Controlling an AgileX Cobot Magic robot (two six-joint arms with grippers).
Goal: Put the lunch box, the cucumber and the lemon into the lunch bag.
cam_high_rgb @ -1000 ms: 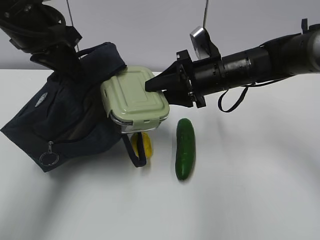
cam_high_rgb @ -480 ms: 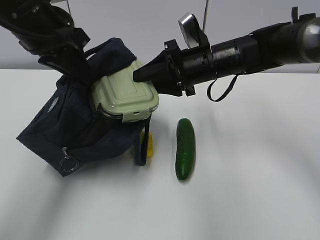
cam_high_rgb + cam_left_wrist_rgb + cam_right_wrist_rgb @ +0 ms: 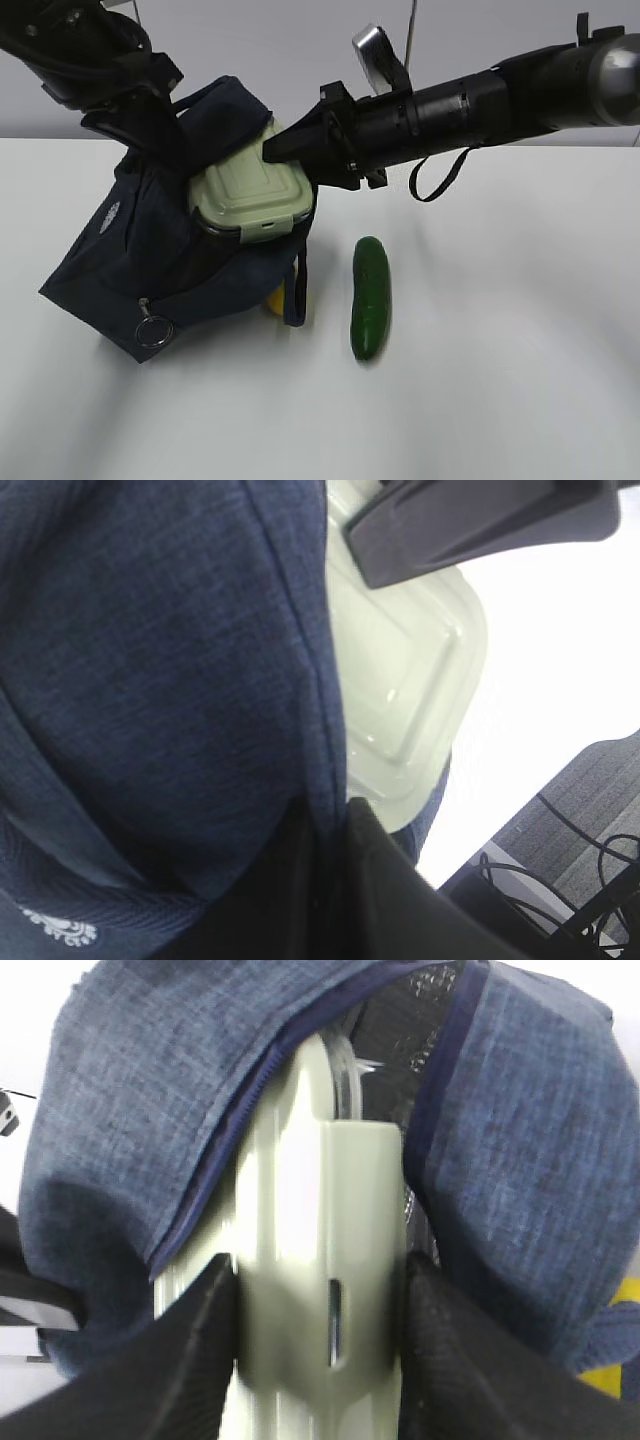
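Lunch box clamped edge-on in right tool, black fingers flat on both faces, green lid clip between them. Box tilted, far end already inside the mouth of the lunch bag, near end sticking out; black lining visible past it in the right wrist view. Left tool clenched on the bag's upper fabric, holding the mouth up; in the left wrist view navy cloth fills most of the frame with the pale lid beside it. Bag leans on the white surface, ring pull hanging at its lower front, strap loop dangling. Lemon on the surface, mostly hidden behind bag and strap. Cucumber lies just right of it, apart from the bag.
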